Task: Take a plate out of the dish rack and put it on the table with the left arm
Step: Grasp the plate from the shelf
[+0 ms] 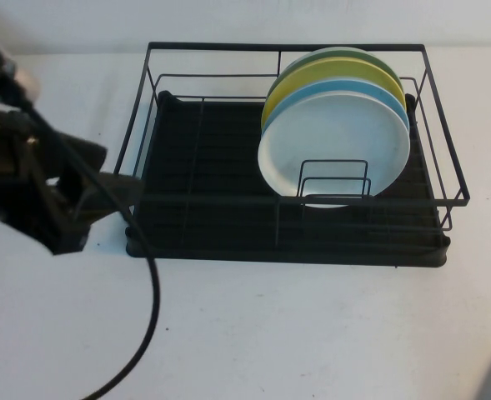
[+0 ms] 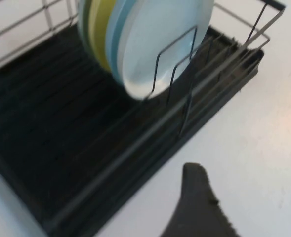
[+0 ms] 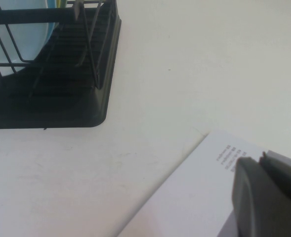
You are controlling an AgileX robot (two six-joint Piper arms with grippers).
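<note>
The white plate (image 1: 337,146) stands upright at the front of a stack in the right half of the black dish rack (image 1: 228,237). It also shows in the left wrist view (image 2: 160,39). My left gripper (image 1: 103,179) hovers open and empty at the rack's front left corner, apart from the plate. One of its fingers (image 2: 197,202) shows over the white table (image 2: 264,123) beside the rack's front edge (image 2: 150,143). My right gripper (image 3: 261,170) is shut and empty, low at the table's right side, away from the rack (image 3: 76,98).
Behind the white plate stand a light blue plate (image 1: 370,90), a yellow plate (image 1: 312,79) and a green plate (image 1: 345,55). Wire dividers (image 1: 333,179) stand in front of the white plate. A white printed sheet (image 3: 194,197) lies under the right gripper. A black cable (image 1: 149,292) trails over the table.
</note>
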